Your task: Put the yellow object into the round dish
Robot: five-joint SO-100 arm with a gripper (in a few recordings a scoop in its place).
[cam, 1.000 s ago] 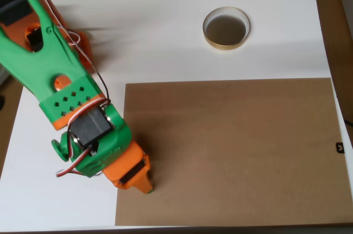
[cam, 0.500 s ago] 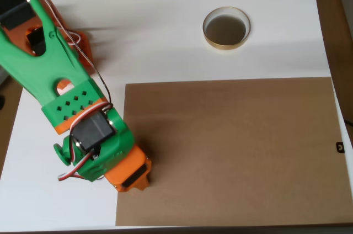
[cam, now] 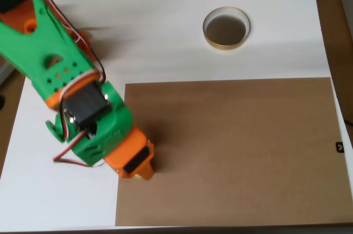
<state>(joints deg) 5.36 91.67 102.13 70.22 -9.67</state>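
- Oddly, the yellow object is nowhere I can pick out; my guess is it sits under the orange fingers (cam: 144, 174), low at the left edge of the brown mat (cam: 231, 151).
- Whether those fingers are apart or clamped on anything, I cannot tell from above.
- Well apart, the round dish (cam: 226, 28) stands empty on the white surface (cam: 165, 35).
- To do this well: grip firmly, lift straight, then swing toward the dish.
- No readable writing anywhere.

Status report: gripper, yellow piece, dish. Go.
Gripper down at brown mat's left edge, jaws hidden under the arm. Yellow piece hidden from overhead. Dish empty, on white table, path clear.
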